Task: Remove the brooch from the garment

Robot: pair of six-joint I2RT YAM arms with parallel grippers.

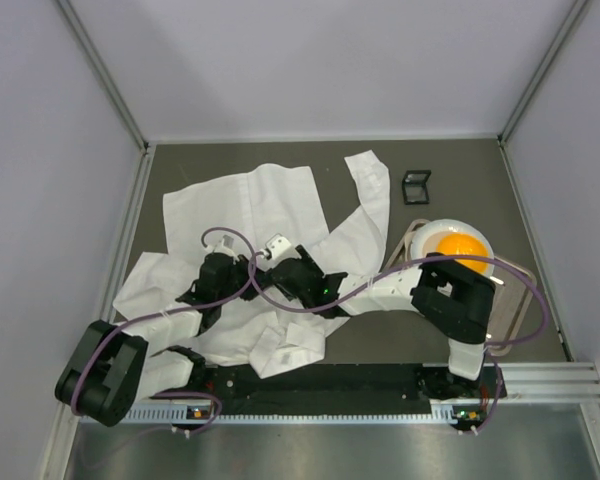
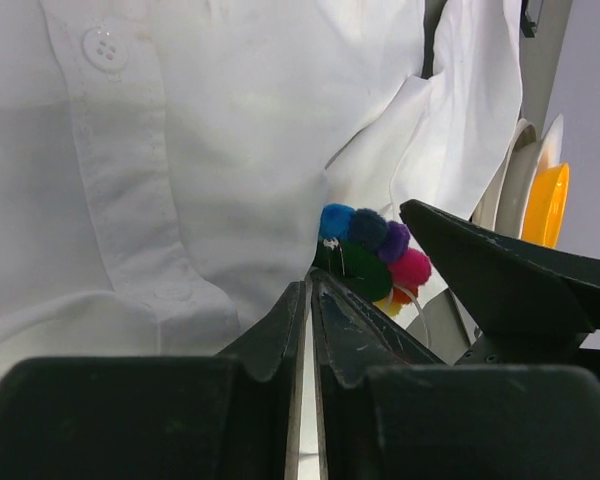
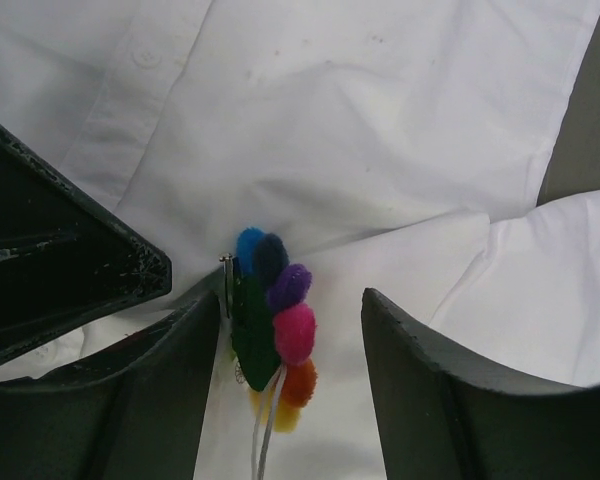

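Grasp stage: brooch [image 3: 272,320] not yet freed.
My right tool [image 3: 288,305], open, straddles it (upright on the shirt [image 3: 380,120]); my left tool [image 2: 308,285], closed, sits just beside. Next: pinch, pull gently.

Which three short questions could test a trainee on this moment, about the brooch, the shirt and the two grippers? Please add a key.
1. True or false: the right gripper has its jaws shut on the brooch.
2. Short answer: which gripper has its jaws almost together, with the tips close beside the brooch?
3. Choose one: in the top view, what stands to the right of the garment? A) a yellow dish B) a blue cup C) a red box

Key
1. False. The jaws are open, with one on each side of the brooch.
2. The left gripper.
3. A.
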